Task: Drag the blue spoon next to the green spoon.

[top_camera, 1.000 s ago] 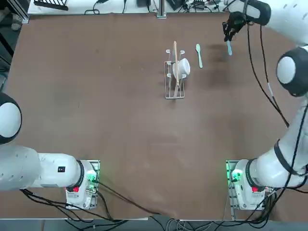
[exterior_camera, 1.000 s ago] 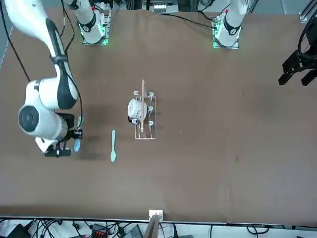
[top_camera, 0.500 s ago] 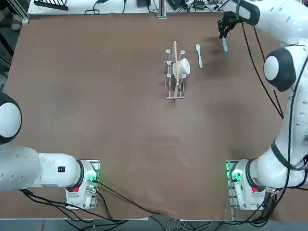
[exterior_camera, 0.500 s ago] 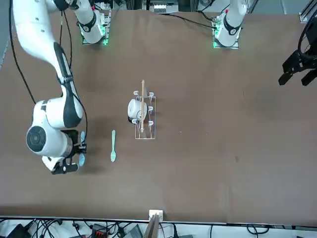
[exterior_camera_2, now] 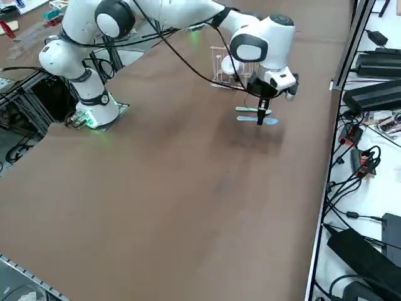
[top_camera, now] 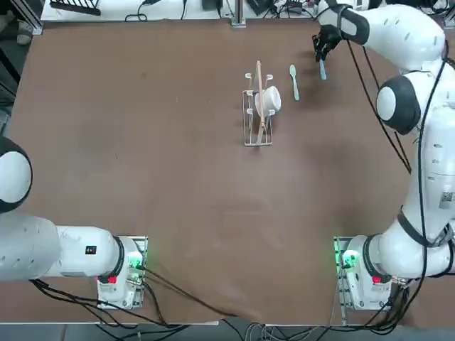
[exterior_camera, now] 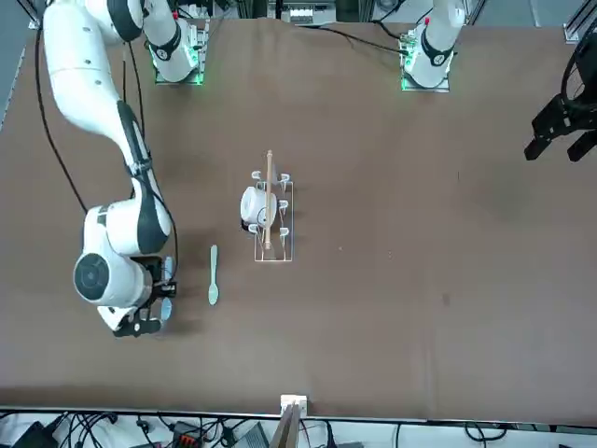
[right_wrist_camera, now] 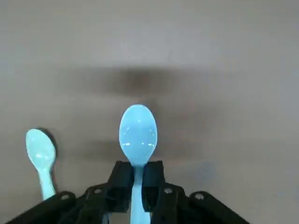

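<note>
Two small plastic spoons lie near each other at the top view's upper right, where the right gripper (right_wrist_camera: pixel 135 179), clamped on the sky-blue spoon's (right_wrist_camera: pixel 138 133) thin handle, should slide it low beside the mint-green spoon (right_wrist_camera: pixel 41 156).

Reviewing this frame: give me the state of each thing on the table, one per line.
right gripper: shut on the blue spoon's handle, in from the table's far edge.
blue spoon: gripped, bowl facing up, apart from the green spoon.
green spoon: lying flat, free.
wire rack: upright, holding a white cup.
</note>
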Tool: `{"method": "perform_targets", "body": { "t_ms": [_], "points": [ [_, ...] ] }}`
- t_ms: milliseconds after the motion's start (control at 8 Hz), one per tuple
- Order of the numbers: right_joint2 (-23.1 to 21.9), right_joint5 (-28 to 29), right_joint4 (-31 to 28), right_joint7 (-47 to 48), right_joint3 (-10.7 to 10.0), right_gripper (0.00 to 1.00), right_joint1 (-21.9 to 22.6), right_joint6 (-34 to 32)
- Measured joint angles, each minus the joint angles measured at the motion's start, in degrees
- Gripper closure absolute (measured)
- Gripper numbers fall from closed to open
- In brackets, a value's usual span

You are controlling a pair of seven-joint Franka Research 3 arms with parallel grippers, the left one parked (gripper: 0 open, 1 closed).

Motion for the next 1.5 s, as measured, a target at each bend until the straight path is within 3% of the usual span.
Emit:
{"method": "perform_targets", "body": {
  "t_ms": [375,875,1500],
  "points": [
    [1.77,1.22,0.04,7.91,0.03,0.85,2.60,0.22],
    [3.30,-3.09,-0.31,6.72,-0.07,0.85,3.58,1.16],
    [3.62,-3.28,-1.65,6.31,-0.06,0.85,5.04,2.74]
  ]
}}
